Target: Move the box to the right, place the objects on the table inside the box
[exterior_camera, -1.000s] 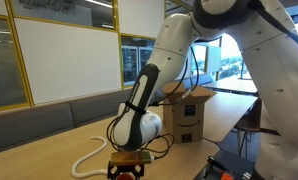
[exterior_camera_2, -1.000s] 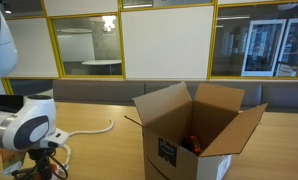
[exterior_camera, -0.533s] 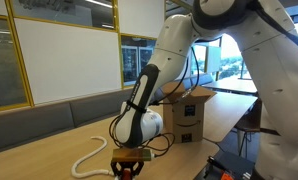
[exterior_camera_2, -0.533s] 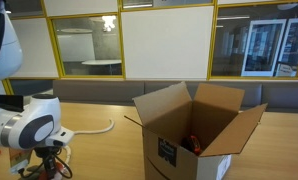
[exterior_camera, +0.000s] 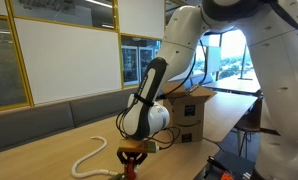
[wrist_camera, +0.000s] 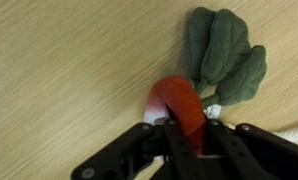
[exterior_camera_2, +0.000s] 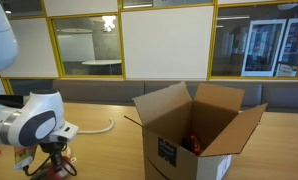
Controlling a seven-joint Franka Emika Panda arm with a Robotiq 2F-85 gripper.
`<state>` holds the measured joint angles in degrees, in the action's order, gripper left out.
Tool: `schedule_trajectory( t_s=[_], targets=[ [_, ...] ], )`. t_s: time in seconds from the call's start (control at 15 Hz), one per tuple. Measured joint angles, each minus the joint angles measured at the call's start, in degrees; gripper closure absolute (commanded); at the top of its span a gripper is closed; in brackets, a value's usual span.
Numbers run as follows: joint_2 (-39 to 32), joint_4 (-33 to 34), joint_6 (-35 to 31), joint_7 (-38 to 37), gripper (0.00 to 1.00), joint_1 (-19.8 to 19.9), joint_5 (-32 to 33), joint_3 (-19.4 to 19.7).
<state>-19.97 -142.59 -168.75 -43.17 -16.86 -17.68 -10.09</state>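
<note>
Right up close in the wrist view, the black two-finger gripper point(wrist_camera: 184, 135) has its jaws pinched in on a red soft toy vegetable point(wrist_camera: 179, 100), one finger on each side of its rounded red body. The toy has a pale whitish patch on one side. Its green fabric leaves point(wrist_camera: 224, 55) fan out past the fingertips and lie flat on the light-brown wooden table point(wrist_camera: 69, 70). Whether the toy is off the wood or resting on it, I cannot tell.

Pulling back, in both exterior views the gripper point(exterior_camera: 132, 160) hangs low over the near part of the table point(exterior_camera_2: 109, 150), under the white robot arm point(exterior_camera: 149, 95), pointing straight down.

Just beside it, a long cream-white rope point(exterior_camera: 89, 155) curls across the tabletop in loose bends. It lies out on the wood, apart from the carton.

Further along the table stands the brown cardboard box point(exterior_camera_2: 194, 135), upright, with all its top flaps spread wide. A dark printed mark and a label show on its near side. Look inside: a small orange-red item point(exterior_camera_2: 192, 142) sits low against the far inner wall. What it is, the view is too small to say.

Behind the table runs a grey padded bench point(exterior_camera: 49, 115), below yellow-framed glass panels point(exterior_camera_2: 169, 40).
</note>
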Motion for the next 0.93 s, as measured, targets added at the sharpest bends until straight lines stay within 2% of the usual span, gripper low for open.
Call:
schedule_trajectory(
  t_s=[0.13, 0.27, 0.47, 0.6, 0.73, 0.93],
  targets=[
    [4.14, -2.21, -0.20, -0.58, 0.87, -0.70, 0.85, 2.17],
    [9.68, -4.58, -0.12, -3.06, 0.87, -2.19, 4.87, 5.65],
    [18.95, -6.90, 1.82, -9.54, 0.87, -2.56, 16.28, 10.32],
    [25.10, -6.76, 5.55, -12.60, 0.87, -1.47, 23.30, 12.21],
    [30.89, -5.85, 10.08, -12.96, 0.86, 3.30, 27.01, 10.05],
    [37.52, -3.91, 14.43, -11.00, 0.86, 9.71, 27.84, 6.90]
  ],
)
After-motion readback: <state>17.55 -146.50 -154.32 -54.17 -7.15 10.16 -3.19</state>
